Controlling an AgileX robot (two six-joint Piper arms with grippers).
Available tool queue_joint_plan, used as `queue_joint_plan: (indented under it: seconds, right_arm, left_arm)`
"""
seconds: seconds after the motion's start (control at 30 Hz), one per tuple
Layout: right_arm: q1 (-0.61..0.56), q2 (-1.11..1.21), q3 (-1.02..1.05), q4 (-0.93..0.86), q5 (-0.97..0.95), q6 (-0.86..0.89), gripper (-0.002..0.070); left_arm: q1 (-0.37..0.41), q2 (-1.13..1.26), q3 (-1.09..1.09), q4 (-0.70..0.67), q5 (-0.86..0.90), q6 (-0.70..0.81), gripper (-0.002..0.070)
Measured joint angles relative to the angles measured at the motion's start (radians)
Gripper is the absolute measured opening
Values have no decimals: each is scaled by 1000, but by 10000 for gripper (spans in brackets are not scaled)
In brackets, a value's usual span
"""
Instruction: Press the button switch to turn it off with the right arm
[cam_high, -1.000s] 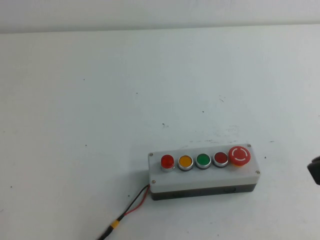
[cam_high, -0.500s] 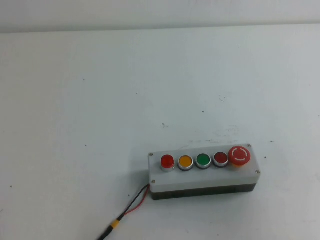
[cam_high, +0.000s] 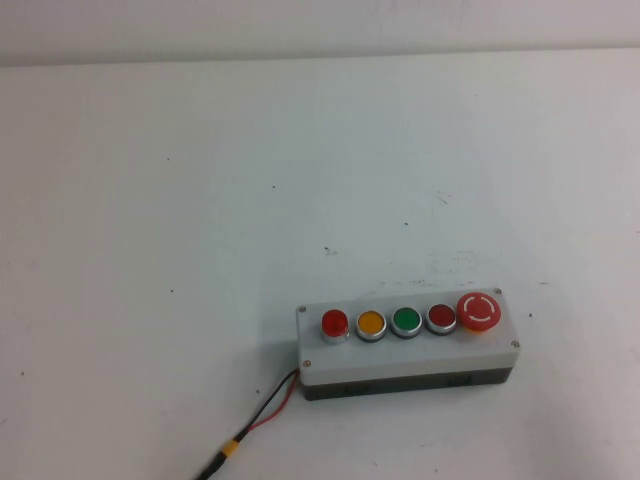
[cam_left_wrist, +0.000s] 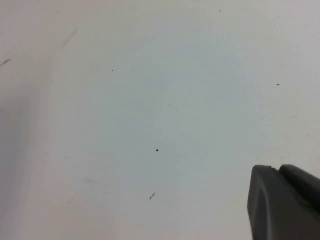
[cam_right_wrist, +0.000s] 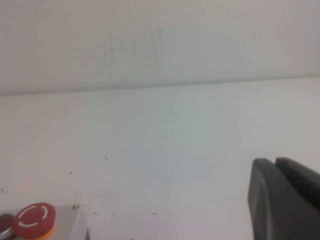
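Note:
The button switch (cam_high: 334, 323) is a small bright-red round button with a silver ring. It sits at the left end of the button row on a white-grey box (cam_high: 407, 358) in the high view. Neither arm shows in the high view. My right gripper (cam_right_wrist: 274, 161) shows only in the right wrist view, fingers together, holding nothing, off to the right of the box; the button switch is out of that view. My left gripper (cam_left_wrist: 277, 169) shows only in the left wrist view, fingers together over bare table.
The row also holds a yellow button (cam_high: 371, 323), a green button (cam_high: 406, 321), a darker red flat button (cam_high: 441, 317) and a large red mushroom button (cam_high: 478, 310); the mushroom button also shows in the right wrist view (cam_right_wrist: 34, 219). Red and black wires (cam_high: 265, 412) leave the box's left end toward the front edge.
A black part of the right arm at the high view's right edge one second ago has left the view. The box and buttons have not moved.

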Motion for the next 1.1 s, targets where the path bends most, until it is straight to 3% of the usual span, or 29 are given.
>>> queue_joint_plan:
  seconds: [0.3, 0.63, 0.87, 1.1]
  right_arm:
    - [-41, -172, 98, 46, 16, 0, -16]
    - [-42, -191, 100, 77, 34, -11, -16]
    - [-52, -193, 100, 351, 84, -365, -16]
    - [-60, -193, 100, 369, 232, -410, -16]
  left_arm:
    - [0, 0, 0, 0, 0, 0, -2]
    - [0, 0, 0, 0, 0, 0, -2]
    - [0, 0, 0, 0, 0, 0, -2]
    - [0, 0, 0, 0, 0, 0, -2]
